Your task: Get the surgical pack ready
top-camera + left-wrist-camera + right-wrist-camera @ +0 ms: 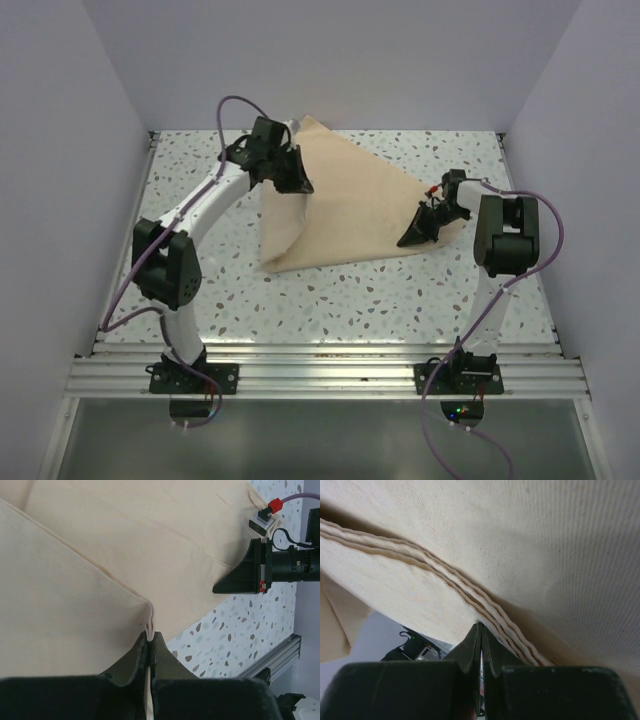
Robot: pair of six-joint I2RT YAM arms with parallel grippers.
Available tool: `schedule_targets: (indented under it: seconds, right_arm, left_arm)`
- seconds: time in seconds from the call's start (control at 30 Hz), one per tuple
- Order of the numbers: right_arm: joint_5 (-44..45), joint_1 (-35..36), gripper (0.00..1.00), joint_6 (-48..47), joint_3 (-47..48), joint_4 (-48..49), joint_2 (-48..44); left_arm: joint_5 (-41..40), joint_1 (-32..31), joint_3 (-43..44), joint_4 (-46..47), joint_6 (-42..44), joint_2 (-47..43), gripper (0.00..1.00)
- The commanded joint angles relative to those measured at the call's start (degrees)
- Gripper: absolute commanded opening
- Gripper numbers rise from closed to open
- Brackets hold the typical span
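Nearest the left wrist camera, the left jaws are pressed together with a thin ridge of tan cloth pinched between their tips. That cloth is the surgical pack (350,205), one large kraft-coloured sheet folded over into a rough triangle. It lies on the far half of the speckled surface (400,300), between the two arms, with its peak close to the back wall. The left arm (215,200) reaches to the sheet's upper left part, and below that grip the left side of the sheet stands off the surface in a loose fold. The right arm (500,240) reaches to the sheet's right corner. In the right wrist view, the right jaws are closed tight at a stacked edge of several cloth layers, and the sheet rises above them, with open space visible beneath it on the left. From the left wrist camera the right arm's black tip sits at the sheet's far edge, a purple cable (300,497) trailing behind it.
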Motion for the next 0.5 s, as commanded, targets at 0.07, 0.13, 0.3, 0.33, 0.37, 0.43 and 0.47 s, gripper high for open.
schedule_targets:
  seconds: [0.07, 0.13, 0.3, 0.33, 0.37, 0.43, 0.47]
  right_arm:
    - [7.6, 0.3, 0.00, -1.6, -0.7, 1.8, 4.0]
    - [7.5, 0.4, 0.00, -1.6, -0.6, 1.7, 4.1]
    - [7.7, 0.4, 0.00, -1.9, -0.7, 1.6, 4.1]
    - [7.8, 0.4, 0.00, -1.9, -0.7, 1.6, 4.2]
    - [7.9, 0.4, 0.00, -1.9, -0.7, 1.6, 4.3]
    - [7.9, 0.3, 0.00, -1.9, -0.8, 1.6, 4.5]
    - [7.9, 0.4, 0.00, -1.9, -0.7, 1.5, 4.5]
  left_arm:
    - [1.6, -4.8, 11.6, -2.2, -1.0, 9.5, 0.00]
    - [1.4, -5.6, 14.5, -2.6, -1.0, 12.1, 0.00]
    - [2.7, -6.4, 18.7, -2.5, -1.9, 16.5, 0.00]
    - [3.0, -6.6, 19.3, -2.5, -2.1, 17.0, 0.00]
    - [3.1, -6.7, 19.9, -2.5, -2.4, 17.6, 0.00]
    - [3.8, -7.5, 21.7, -2.4, -2.7, 19.2, 0.00]
    - [4.0, -7.7, 22.4, -2.5, -3.0, 19.7, 0.00]
